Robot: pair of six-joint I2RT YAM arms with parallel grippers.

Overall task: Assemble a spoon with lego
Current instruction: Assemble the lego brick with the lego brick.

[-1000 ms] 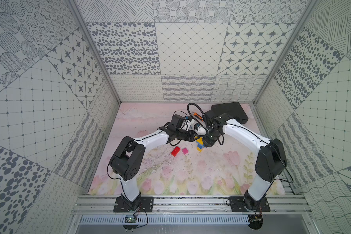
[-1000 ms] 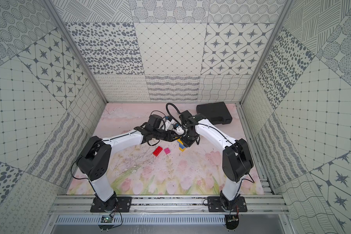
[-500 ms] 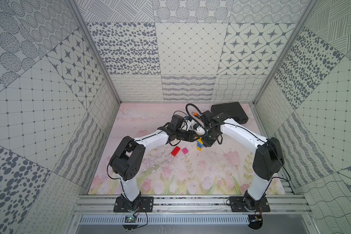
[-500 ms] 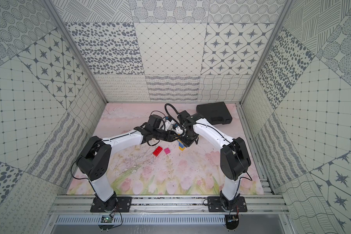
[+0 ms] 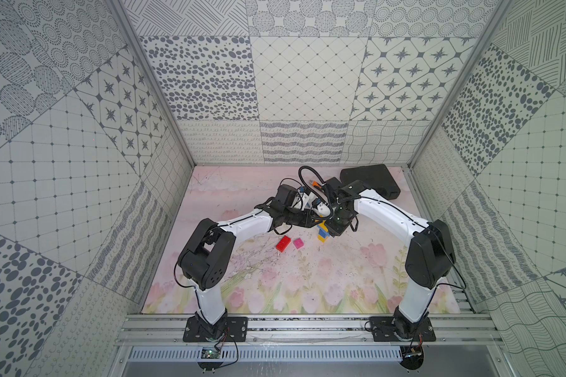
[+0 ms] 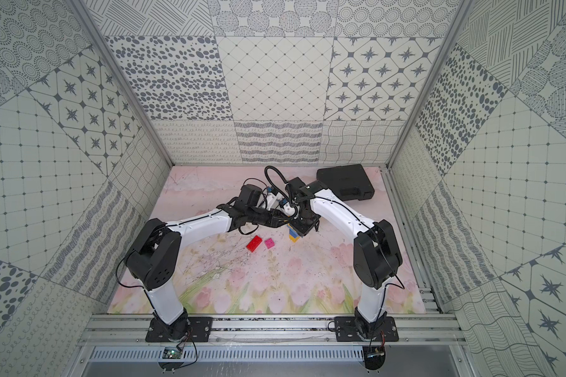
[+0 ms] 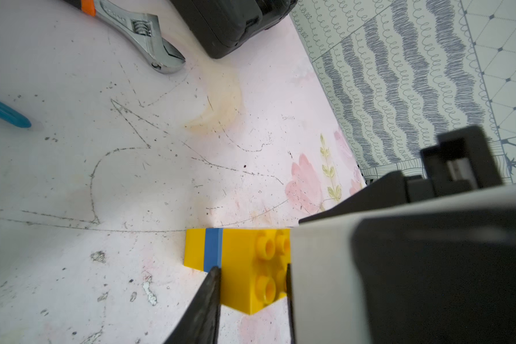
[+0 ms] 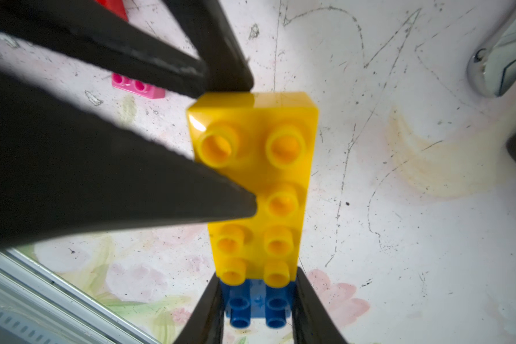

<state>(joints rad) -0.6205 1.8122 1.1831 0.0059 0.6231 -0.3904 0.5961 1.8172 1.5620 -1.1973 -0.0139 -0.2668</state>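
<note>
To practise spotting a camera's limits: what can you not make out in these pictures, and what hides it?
Pliers: left wrist view, only a blue handle end; edge cuts the rest.
Red brick: right wrist view, cut by the edge.
Pink brick: right wrist view, partly behind the left gripper's finger.
Part-built spoon: both top views, upper end under the arms, bricks too small to count.

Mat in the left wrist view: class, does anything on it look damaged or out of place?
Yes. The mat is scratched and pitted, with a yellowish stain. A wrench lies near the black case, a stray tool here.
</note>
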